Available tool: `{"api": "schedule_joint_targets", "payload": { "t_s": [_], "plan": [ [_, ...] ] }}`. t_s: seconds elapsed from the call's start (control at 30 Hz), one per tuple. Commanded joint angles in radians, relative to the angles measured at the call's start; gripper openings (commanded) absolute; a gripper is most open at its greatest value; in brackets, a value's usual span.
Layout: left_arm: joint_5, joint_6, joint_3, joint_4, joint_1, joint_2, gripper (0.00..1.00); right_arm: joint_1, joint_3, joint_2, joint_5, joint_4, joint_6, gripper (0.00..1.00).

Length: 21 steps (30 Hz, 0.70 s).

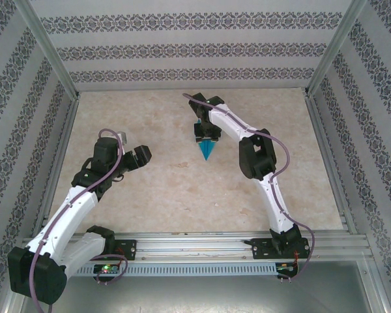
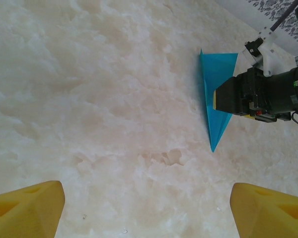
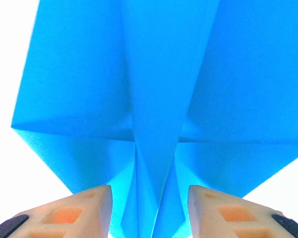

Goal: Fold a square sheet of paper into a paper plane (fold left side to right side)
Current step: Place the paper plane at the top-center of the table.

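Observation:
The paper plane [image 1: 206,151] is a narrow teal-blue dart lying flat on the marble table, with its nose toward the near edge. My right gripper [image 1: 207,138] stands over its wide tail end. In the right wrist view the paper plane [image 3: 164,99] has a raised centre fold running between the right gripper's [image 3: 149,191] two fingertips. They are open, with a small gap on each side of the fold. My left gripper [image 1: 141,156] hovers open to the left, well apart from the paper. In its own view the left gripper [image 2: 148,198] has bare table between its fingers, and the paper plane [image 2: 216,94] lies ahead.
The marble table [image 1: 156,189] is boxed in by patterned walls with metal frame posts [image 1: 52,59] on the left, right and back. An aluminium rail [image 1: 202,244] runs along the near edge and carries both arm bases.

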Motion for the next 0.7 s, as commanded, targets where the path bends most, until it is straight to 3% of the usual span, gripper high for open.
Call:
{"api": "schedule_joint_targets", "payload": {
  "t_s": [0.0, 0.43, 0.67],
  "plan": [
    [0.001, 0.022, 0.036, -0.029, 0.022, 0.001, 0.86, -0.009, -0.019, -0.046, 0.001, -0.012, -0.006, 0.44],
    [-0.045, 0.032, 0.023, -0.001, 0.027, -0.033, 0.97, 0.045, -0.096, -0.238, 0.105, -0.045, -0.072, 0.57],
    [-0.134, 0.053, 0.011, -0.002, 0.036, -0.085, 1.0, 0.073, -0.452, -0.574, 0.193, 0.124, -0.116, 0.74]
  ]
}}
